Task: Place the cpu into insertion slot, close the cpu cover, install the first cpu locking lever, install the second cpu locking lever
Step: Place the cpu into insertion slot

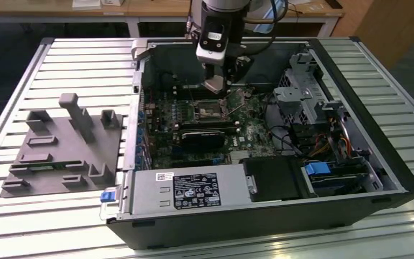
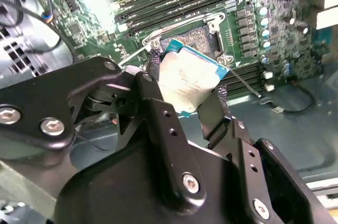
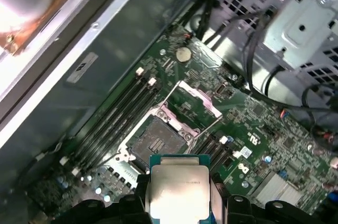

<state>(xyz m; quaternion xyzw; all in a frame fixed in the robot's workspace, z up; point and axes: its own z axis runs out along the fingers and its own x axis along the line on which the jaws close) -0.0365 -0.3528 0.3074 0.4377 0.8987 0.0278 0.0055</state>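
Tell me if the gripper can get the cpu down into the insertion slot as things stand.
Probably yes. The gripper holds the cpu in its jaws near the insertion slot, which lies bare, with the cpu cover swung open. Nothing seen lies between.

Flat square cpu (image 3: 177, 195), dull silver on top with a teal edge, pinched by two opposite sides in the gripper (image 3: 178, 183) and held clear above the board. Beneath it, uncovered, the insertion slot (image 3: 158, 142): a dark square frame around a finely dotted centre. Beside the slot, swung open on its hinge, the silvery cpu cover (image 3: 198, 100) with its square window.
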